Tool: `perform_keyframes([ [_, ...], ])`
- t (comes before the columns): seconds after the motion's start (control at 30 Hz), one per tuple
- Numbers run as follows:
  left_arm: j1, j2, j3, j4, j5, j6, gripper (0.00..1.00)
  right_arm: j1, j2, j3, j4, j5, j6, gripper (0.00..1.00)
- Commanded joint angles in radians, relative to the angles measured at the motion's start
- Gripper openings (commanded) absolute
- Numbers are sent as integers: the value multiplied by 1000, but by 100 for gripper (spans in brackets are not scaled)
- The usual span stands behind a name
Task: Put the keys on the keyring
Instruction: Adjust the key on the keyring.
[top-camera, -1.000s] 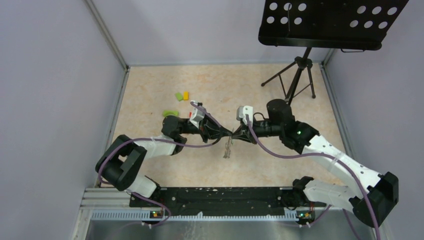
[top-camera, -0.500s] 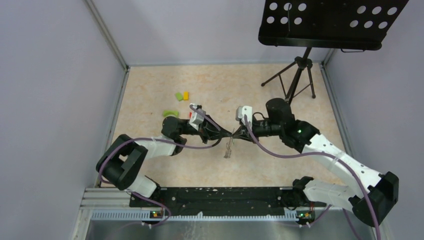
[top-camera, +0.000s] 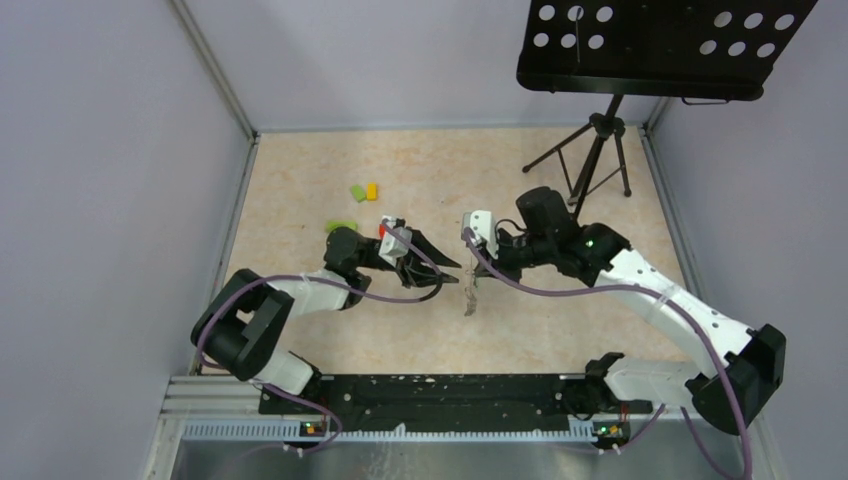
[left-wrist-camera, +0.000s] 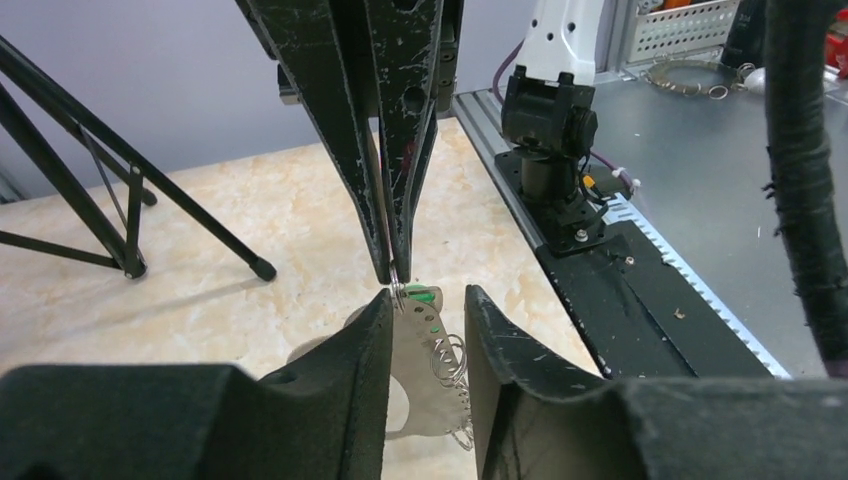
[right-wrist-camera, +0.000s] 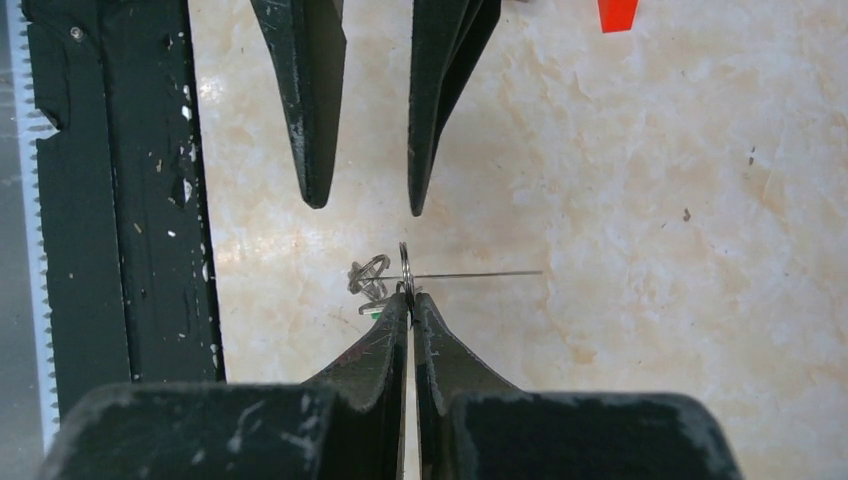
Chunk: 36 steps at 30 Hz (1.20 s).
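keys (left-wrist-camera: 425, 375) are hanging as a bunch in mid-air over the table (top-camera: 400, 340), roughly centre between the two arms, green tag (left-wrist-camera: 420, 296) near the top of the bunch. They dangle off a thin loop, which I read as the keyring (right-wrist-camera: 405, 265); it's nearly edge-on in the right wrist view, so can't confirm its full shape. right gripper (right-wrist-camera: 411, 300) is pinched tight on that loop, tips fully together, so gravity pulls the keys down and out of the way and leaves the loop exposed. left gripper (right-wrist-camera: 366, 208) is part-open, facing the right one tip to tip, fingers either side of the bunch and not touching it. My read: that's a handover/regrip stance, with right acting as the fixture and left free to grab or feed. A thin straight line runs off sideways from the pinch point in the right wrist view; can't tell if it's a key edge-on or part of the ring. Small wire rings (right-wrist-camera: 368, 278) sit just beside the pinch. How many keys are actually threaded, can't tell. Loose green and yellow bits (top-camera: 364, 191) lie well apart at the far left, tripod stand (top-camera: 590, 160) at the far right.
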Motion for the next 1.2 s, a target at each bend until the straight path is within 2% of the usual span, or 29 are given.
perform_keyframes([
  [0.0,6,-52,34,-150,-13,134,39,19,13,72,-28,34,-21,0],
  [0.1,7,-81,58,-334,-40,258,45,25,22,81,-33,53,-18,0],
  [0.2,7,-104,69,-434,-50,341,54,31,53,117,-69,81,-21,0],
  [0.33,6,-122,64,-461,-82,352,59,48,96,174,-130,109,-25,0],
  [0.43,5,-113,45,-373,-82,282,61,60,116,197,-146,116,-18,0],
  [0.53,6,-77,43,-244,-67,155,56,68,139,222,-158,121,-9,0],
  [0.63,6,-44,53,-191,-56,66,48,73,163,250,-180,128,-3,0],
  [0.93,5,30,30,-16,-57,-33,40,80,180,277,-204,136,8,0],
  [1.17,3,53,32,11,-67,-39,37,85,180,273,-196,132,15,0],
])
